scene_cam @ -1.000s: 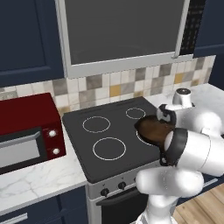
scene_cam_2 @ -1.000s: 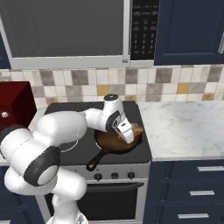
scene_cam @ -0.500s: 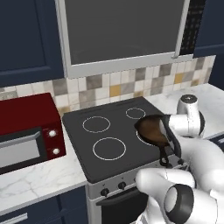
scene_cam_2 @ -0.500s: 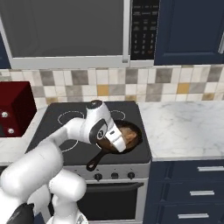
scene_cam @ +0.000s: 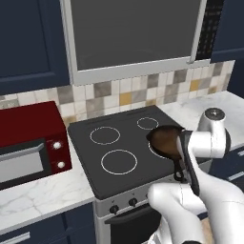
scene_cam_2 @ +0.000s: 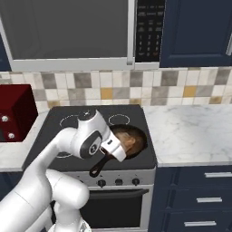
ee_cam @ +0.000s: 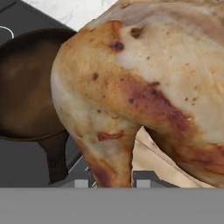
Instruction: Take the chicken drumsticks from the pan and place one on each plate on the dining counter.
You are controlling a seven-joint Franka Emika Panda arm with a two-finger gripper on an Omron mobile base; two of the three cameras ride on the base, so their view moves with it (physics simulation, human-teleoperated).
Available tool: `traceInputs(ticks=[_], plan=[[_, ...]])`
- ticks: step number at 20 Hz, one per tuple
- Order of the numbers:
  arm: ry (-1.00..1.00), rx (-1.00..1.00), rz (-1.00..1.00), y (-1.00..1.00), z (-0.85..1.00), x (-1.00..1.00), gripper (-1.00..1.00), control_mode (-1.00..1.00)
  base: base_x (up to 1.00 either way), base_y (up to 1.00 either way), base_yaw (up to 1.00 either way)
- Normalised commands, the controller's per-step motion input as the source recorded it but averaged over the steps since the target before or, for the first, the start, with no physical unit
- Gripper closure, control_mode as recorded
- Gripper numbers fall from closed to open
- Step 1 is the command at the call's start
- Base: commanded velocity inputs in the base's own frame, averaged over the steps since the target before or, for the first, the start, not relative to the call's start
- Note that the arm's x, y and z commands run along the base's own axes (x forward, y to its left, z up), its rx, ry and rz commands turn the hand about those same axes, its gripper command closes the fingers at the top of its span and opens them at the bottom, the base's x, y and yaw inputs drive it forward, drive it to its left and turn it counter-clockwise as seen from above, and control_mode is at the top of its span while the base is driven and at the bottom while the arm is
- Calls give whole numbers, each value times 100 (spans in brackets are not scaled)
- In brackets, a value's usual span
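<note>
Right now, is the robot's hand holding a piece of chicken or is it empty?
Holding one. In the hand view a chicken drumstick sits right between the gripper tips, lifted above the dark pan.

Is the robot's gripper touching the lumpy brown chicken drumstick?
Touching. In the hand view the tan, browned chicken drumstick sits right between the gripper fingertips, above the dark round pan.

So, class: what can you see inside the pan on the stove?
In the right base view, a browned chicken drumstick is held above the pan, and none can be seen inside it. The arm's hand covers the pan's left part, so a second piece cannot be confirmed there.
</note>
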Motion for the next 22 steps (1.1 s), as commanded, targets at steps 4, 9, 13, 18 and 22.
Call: traceInputs(ticks=[4,9,13,18,22], plan=[[0,0,0,0,0,0,100,-100,0,0,0],[-5,0,0,0,0,-18,100,100,-30,0,1],[0,0,0,0,0,0,100,100,-80,-1,13],[0,0,0,0,0,0,100,100,-76,0,62],[0,0,0,0,0,0,100,100,-33,2,100]])
